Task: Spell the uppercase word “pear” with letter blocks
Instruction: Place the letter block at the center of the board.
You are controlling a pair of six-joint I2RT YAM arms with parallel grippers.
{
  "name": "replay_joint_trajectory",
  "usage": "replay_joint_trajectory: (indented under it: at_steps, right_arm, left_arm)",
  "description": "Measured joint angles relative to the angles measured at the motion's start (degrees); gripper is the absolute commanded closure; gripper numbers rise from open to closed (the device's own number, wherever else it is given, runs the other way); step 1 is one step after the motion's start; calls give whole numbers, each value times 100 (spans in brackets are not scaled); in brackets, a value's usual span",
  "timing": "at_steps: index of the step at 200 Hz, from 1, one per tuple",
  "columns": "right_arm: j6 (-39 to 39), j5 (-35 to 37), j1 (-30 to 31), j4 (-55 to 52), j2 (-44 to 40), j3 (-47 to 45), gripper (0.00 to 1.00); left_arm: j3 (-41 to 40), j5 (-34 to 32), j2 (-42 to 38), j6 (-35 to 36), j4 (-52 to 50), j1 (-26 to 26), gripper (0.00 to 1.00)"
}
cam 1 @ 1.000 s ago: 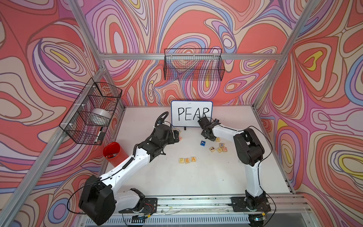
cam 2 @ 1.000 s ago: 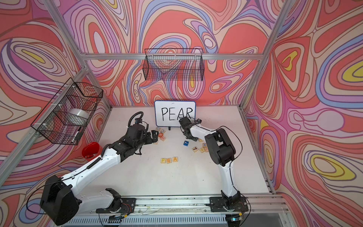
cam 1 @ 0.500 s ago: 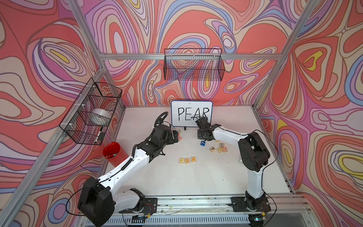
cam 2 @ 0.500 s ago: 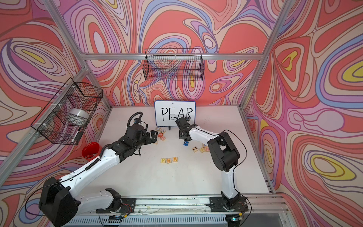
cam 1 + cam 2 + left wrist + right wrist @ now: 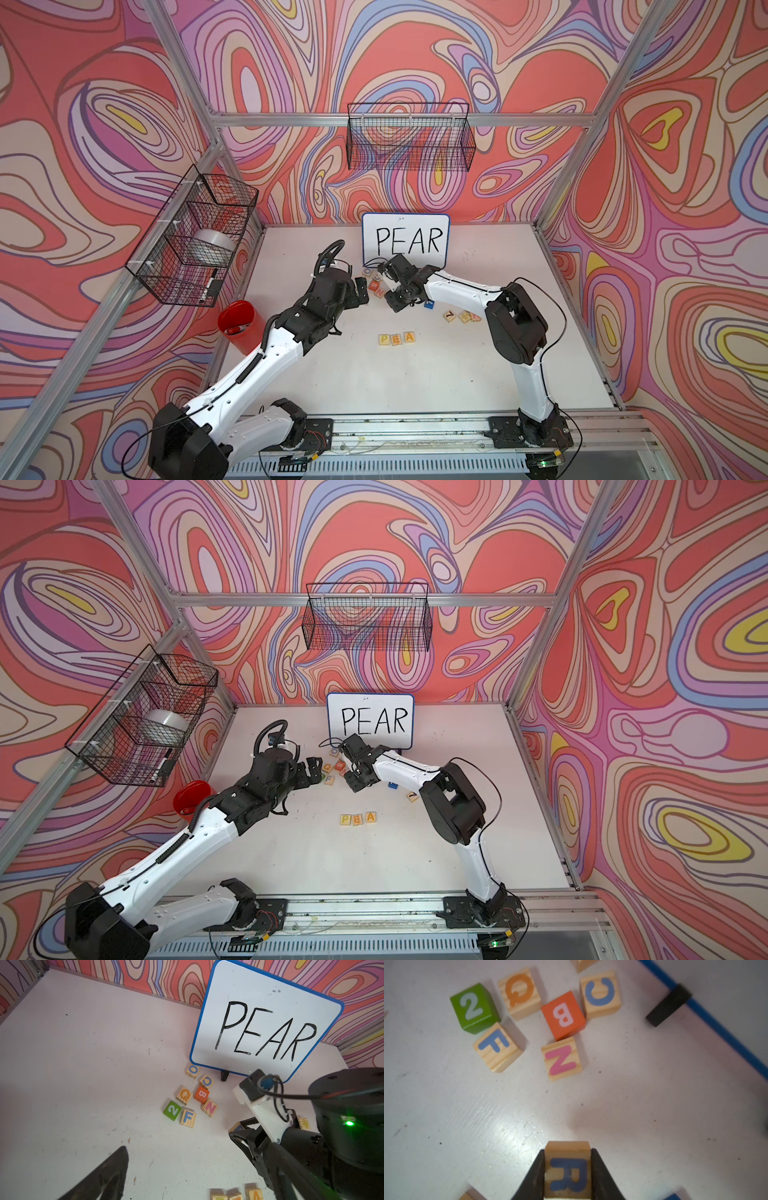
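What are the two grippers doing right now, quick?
Left gripper: open, holding nothing.
Right gripper: closed on the blue R block.

I see walls: red-pink-purple swirls | aluminium frame: along corners | back basket, side basket: black wire, wall-hung | worktop: white, scuffed

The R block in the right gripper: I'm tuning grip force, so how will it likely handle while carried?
Probably stiff: the R block is grained wood, so squeezing should not deform it. Its flat sides lie flush in the right gripper, so twisting seems unlikely. Cubic, it should sit without rolling beside the A block.
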Motion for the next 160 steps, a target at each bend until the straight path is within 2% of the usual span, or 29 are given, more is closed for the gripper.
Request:
replay_joint_trajectory:
  at_steps: [80, 125, 160]
  right_arm:
    - [-398, 20, 140, -372, 205, -4, 66]
    - [-448, 144, 144, -385, 205, -68, 52]
    - [-234, 365, 160, -334, 177, -118, 51]
  left_arm:
    - [-138, -343, -153, 11, -278, 2, 0]
    - [-138, -590, -317, 133, -321, 4, 0]
    - [-138, -643, -332, 175, -323, 4, 0]
